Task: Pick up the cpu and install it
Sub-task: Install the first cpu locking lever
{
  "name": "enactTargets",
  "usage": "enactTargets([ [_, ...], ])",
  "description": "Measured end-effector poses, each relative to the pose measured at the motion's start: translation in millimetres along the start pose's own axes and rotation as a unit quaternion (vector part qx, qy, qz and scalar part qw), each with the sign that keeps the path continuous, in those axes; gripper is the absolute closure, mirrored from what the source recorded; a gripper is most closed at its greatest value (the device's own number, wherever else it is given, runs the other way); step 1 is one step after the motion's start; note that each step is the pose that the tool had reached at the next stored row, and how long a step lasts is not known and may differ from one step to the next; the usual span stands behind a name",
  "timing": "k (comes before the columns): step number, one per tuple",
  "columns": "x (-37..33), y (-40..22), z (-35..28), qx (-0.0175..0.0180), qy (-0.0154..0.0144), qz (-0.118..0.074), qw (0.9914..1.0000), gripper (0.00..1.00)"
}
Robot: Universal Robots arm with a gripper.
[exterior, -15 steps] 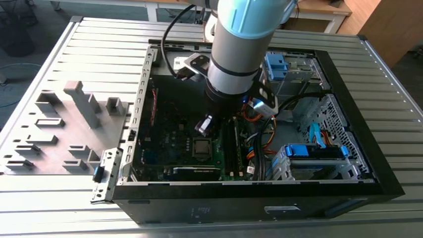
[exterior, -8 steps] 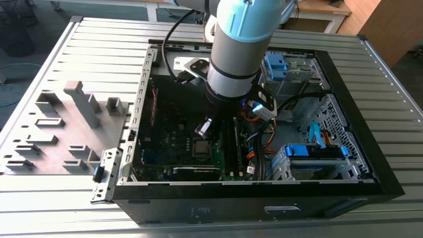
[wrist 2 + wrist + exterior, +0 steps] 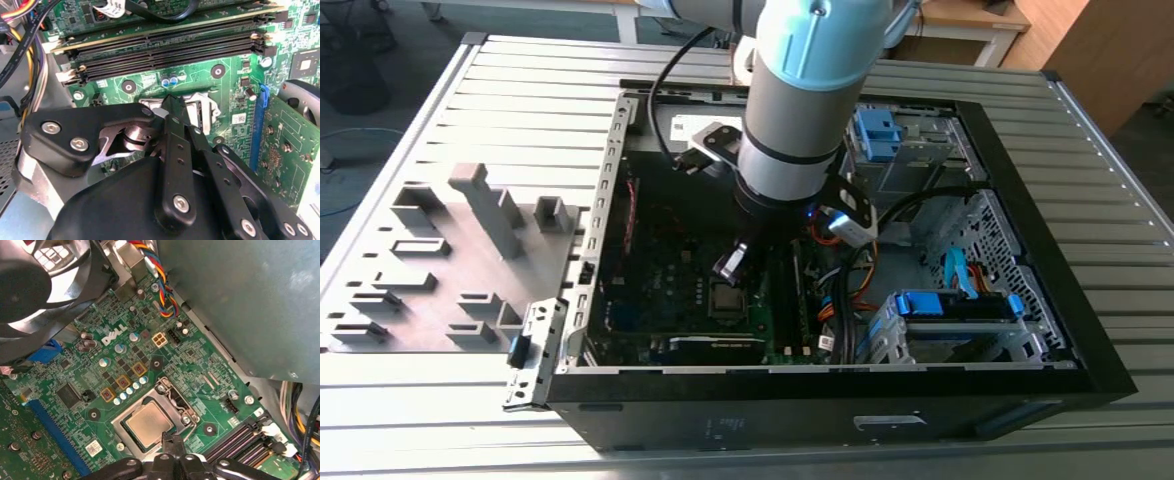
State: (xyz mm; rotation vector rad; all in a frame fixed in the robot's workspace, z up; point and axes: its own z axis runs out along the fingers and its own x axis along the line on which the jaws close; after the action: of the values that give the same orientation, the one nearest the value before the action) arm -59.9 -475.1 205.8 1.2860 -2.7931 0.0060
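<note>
The cpu (image 3: 149, 423), a small square chip with a dull silver top, lies flat inside the metal socket frame (image 3: 170, 390) on the green motherboard. My gripper (image 3: 171, 439) hovers over the chip's edge nearest the memory slots, its black fingertips pressed together with nothing between them. In the second wrist view the gripper (image 3: 172, 102) points down at the socket (image 3: 200, 112) and its fingers cover most of the chip. In the exterior view the gripper (image 3: 731, 262) reaches down into the open computer case, just above the socket (image 3: 724, 297).
Black memory slots (image 3: 165, 47) run beside the socket. A fan (image 3: 30, 285) and coloured cables (image 3: 160, 275) sit close by. Blue drive brackets (image 3: 958, 305) stand at the exterior view's right inside the case. A grey fixture tray (image 3: 440, 270) lies outside the case at the exterior view's left.
</note>
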Motion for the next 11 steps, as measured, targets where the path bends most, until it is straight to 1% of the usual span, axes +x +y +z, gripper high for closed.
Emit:
enactTargets([
  [6, 0.9, -0.3, 2.6, 0.0018, 0.0022, 0.000, 1.00000, 0.89],
  [11, 3.2, -2.3, 4.0, 0.0029, 0.0035, 0.000, 0.99999, 0.89],
])
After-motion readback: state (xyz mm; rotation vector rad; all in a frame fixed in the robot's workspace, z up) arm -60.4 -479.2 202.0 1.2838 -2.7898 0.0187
